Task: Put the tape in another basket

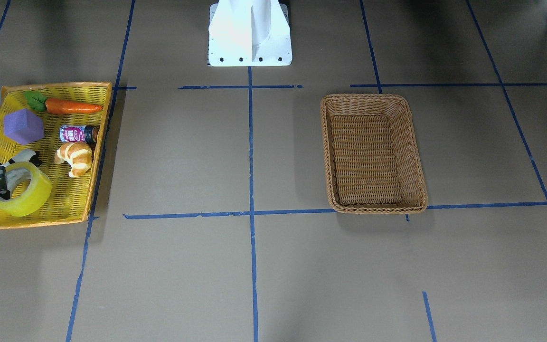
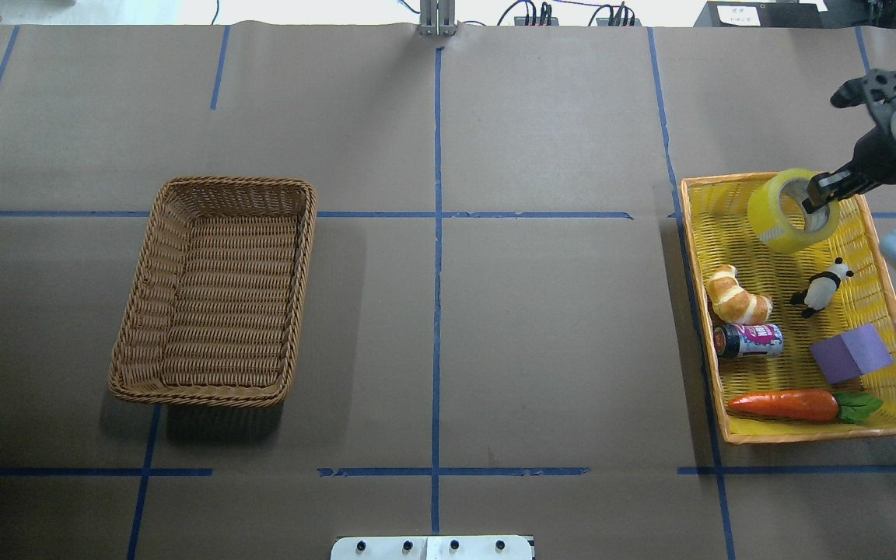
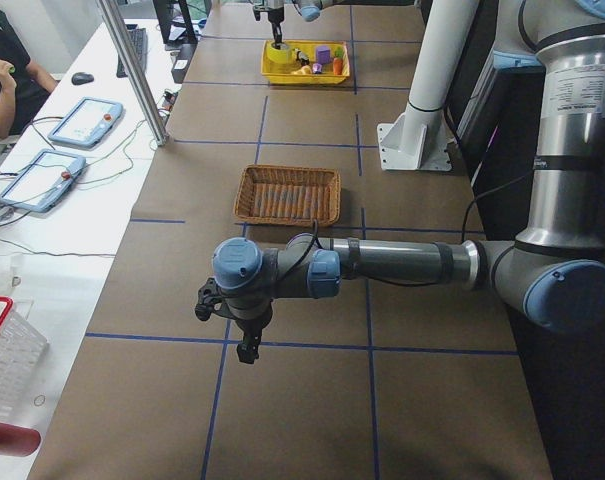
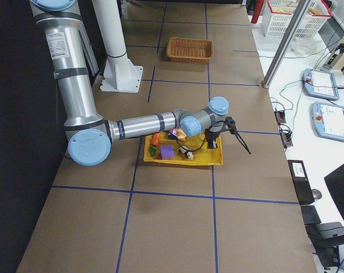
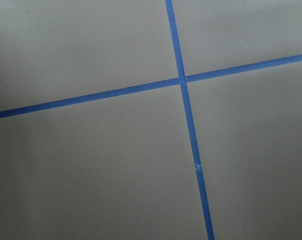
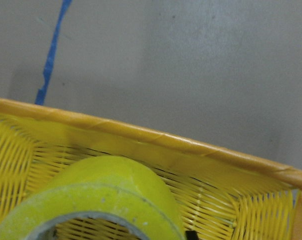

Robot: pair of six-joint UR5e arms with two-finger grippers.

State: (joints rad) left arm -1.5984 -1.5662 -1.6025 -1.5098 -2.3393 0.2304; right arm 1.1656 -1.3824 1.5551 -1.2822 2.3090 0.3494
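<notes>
My right claw [image 2: 815, 201] is clamped on the tape [image 2: 767, 216], one finger inside the core and one outside the wall. The roll hangs tilted over the far end of the yellow tray [image 2: 728, 233]. Whether it is clear of the tray floor I cannot tell. The tray also holds a croissant [image 2: 737, 295], a can [image 2: 750, 341] on its side, a panda figure [image 2: 821, 288], a purple block [image 2: 851, 354] and a carrot [image 2: 786, 404]. The basket [image 2: 234, 183] stands well apart across the bench [image 2: 533, 327].

The overhead view shows the whole panda; from the front the roll covers most of it. My right wrist camera sees part of the roll, the tray's rim and woven inside, and the bench. My left claw [image 3: 244, 330] shows only from the side, so its state I cannot tell.
</notes>
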